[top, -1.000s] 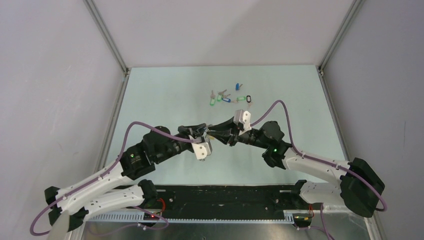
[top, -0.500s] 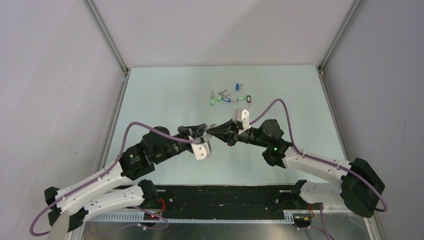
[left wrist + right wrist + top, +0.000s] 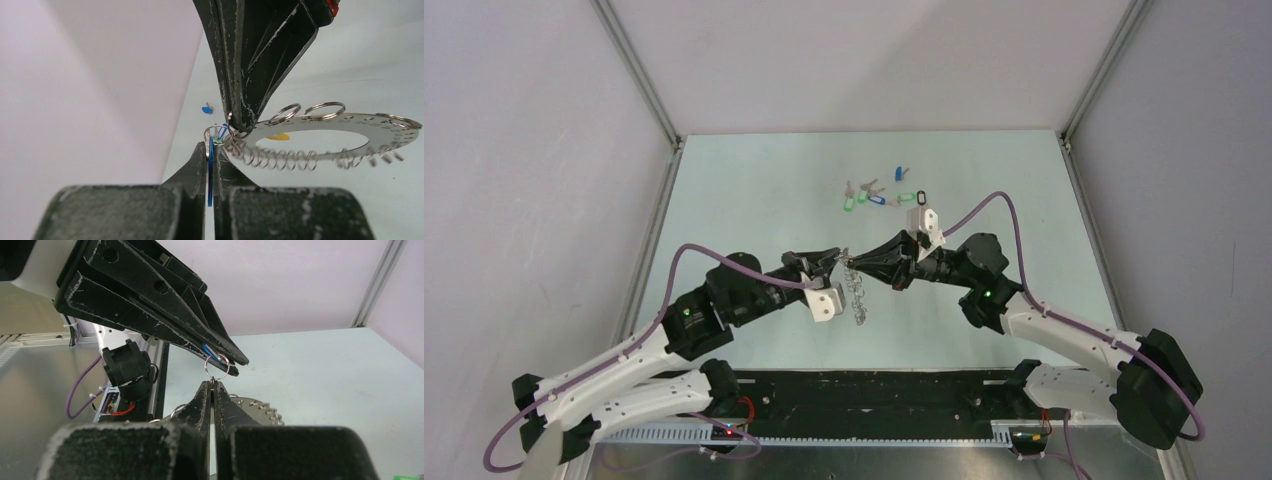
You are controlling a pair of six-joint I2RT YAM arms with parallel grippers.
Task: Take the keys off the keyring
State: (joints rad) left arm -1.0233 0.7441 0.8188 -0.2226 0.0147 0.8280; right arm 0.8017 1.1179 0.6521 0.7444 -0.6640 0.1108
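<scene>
Your two arms meet over the middle of the pale green desk (image 3: 744, 190). That spot is well apart from the grey side walls (image 3: 544, 150) at the left and right of the top view, and from the far wall along its upper part. The near edge, where the bases sit, is the closest border. Loose small silver keys with green, blue and black oblong plastic tags (image 3: 876, 195) lie scattered on the desk in the upper centre, beyond the tips and apart from them.

Your left end effector (image 3: 837, 256) is clamped on a thin blue plastic tag (image 3: 210, 175), which stands edge-on between its fingers. A small silver split ring (image 3: 218, 366) sticks out past that tip. Your right end effector (image 3: 855, 262) points nose to nose at the left one. Its fingers are pressed together on a small wire ring at the rim of the flat silver metal keyring (image 3: 325, 134), just beside the split ring.

From above, the keyring hangs edge-on below the two tips, like a short chain; you cannot tell whether its lower end touches the desk. The left wrist view shows it as a broad flat hoop with a wide hole, pierced along its outer rim and fringed with many small wire rings.
</scene>
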